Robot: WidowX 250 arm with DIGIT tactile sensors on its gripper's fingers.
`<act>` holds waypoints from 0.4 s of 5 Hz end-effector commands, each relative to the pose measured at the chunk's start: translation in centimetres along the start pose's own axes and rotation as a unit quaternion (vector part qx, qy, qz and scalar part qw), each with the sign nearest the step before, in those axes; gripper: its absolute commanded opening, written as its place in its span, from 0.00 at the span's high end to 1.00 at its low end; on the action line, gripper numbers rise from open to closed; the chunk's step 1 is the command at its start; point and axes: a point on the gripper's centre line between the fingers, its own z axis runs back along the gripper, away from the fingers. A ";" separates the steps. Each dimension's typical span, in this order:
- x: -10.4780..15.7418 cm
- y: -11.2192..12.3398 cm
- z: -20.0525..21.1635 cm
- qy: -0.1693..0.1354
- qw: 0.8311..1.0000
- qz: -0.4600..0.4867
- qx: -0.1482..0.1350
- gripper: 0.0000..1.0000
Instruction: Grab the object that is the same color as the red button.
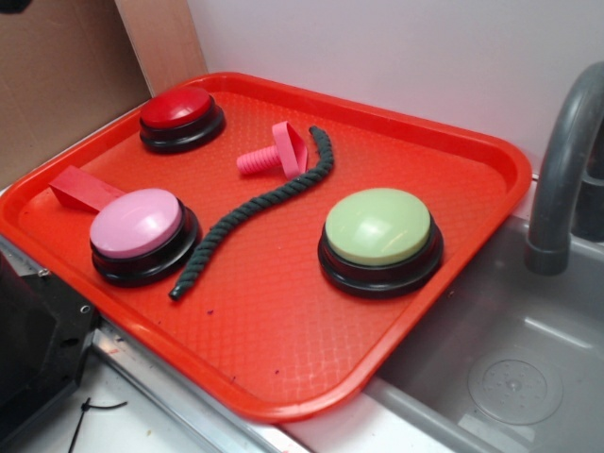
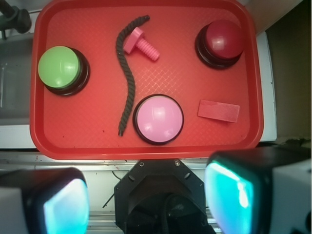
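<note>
- One red tray (image 1: pixel 472 156) sits beside a grey sink (image 1: pixel 528 377) with one grey faucet (image 1: pixel 566 170) at its far edge; a white wall stands behind it.
- Three round buttons stand on the tray, each on a black base: one red button (image 1: pixel 179 111) near the far left corner, one pink button (image 1: pixel 138 225) toward the near left side, one pale green button (image 1: pixel 377 228) on the right side; all three are well apart from one another.
- One small red block (image 1: pixel 83 189), the only loose thing matching the red button in colour, lies flat on the tray just beside the pink button, between it and the tray's left rim; in the wrist view it (image 2: pixel 219 111) lies to the right of the pink cap, below the red button.
- One pink screw-shaped peg (image 1: pixel 274 154) lies on its side near the tray's middle; its head touches one dark twisted rope (image 1: pixel 255 209), which curves from there down toward the pink button.
- One gripper (image 2: pixel 146 200) hangs above the tray's near edge, outside the tray; its two fingers (image 2: pixel 229 197) stand wide apart, holding nothing.
</note>
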 end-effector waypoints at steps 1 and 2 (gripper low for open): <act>0.0 0.0 0.0 0.000 1.000 0.000 0.000 0.00; 0.7 0.8 -1.4 0.018 0.997 0.069 0.000 0.00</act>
